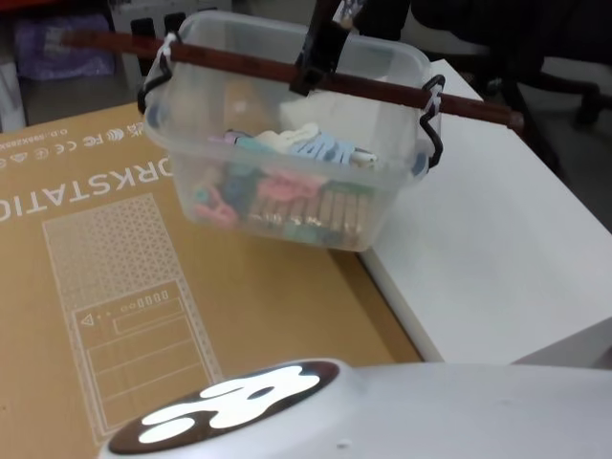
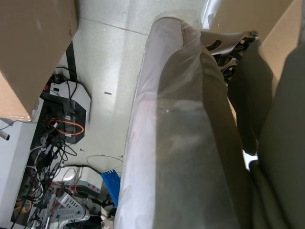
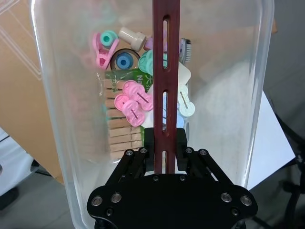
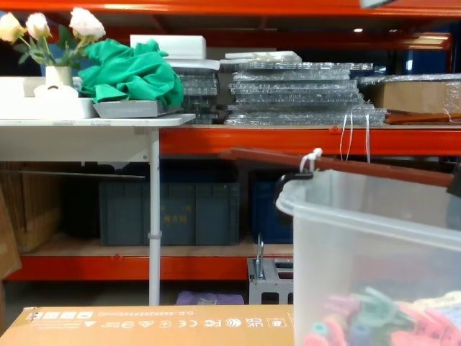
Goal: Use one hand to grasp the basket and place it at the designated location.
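The basket is a translucent whitish tub with a thick rim, over the seam between the brown cardboard and the white table. A dark red slotted bar spans its top, tied to black end loops with white ties. My right gripper comes down from above and is shut on the middle of that bar. In the right wrist view its black fingers clamp the bar over the basket. Wooden pegs and pink and teal clips lie inside. The basket looms at the chest view's lower right.
A flat printed cardboard box covers the left. A white table lies to the right, with a dark chair base behind. Across the room stand orange shelves, blue-grey crates and a white table with green cloth.
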You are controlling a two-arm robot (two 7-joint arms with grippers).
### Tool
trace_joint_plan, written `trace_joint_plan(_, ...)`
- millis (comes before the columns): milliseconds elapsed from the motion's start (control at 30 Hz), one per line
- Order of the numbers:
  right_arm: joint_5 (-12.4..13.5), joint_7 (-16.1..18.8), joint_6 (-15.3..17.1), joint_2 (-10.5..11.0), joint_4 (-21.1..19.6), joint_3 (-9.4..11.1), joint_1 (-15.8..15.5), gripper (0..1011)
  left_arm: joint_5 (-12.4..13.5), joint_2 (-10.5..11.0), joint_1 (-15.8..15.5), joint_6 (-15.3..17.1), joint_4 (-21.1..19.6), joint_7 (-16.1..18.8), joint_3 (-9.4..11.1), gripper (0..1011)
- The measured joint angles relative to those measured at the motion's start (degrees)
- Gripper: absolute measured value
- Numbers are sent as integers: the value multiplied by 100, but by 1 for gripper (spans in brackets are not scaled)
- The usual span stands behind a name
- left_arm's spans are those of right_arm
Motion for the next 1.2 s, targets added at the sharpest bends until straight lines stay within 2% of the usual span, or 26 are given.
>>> trace_joint_plan(667, -61, 263, 385, -148, 1225, 83, 162, 241, 0, 0, 0, 0, 0, 0, 0, 0)
trace_joint_plan(1200, -155, 363, 505, -237, 2526, 176, 315, 241, 1, 0, 0, 0, 1, 0, 0, 0)
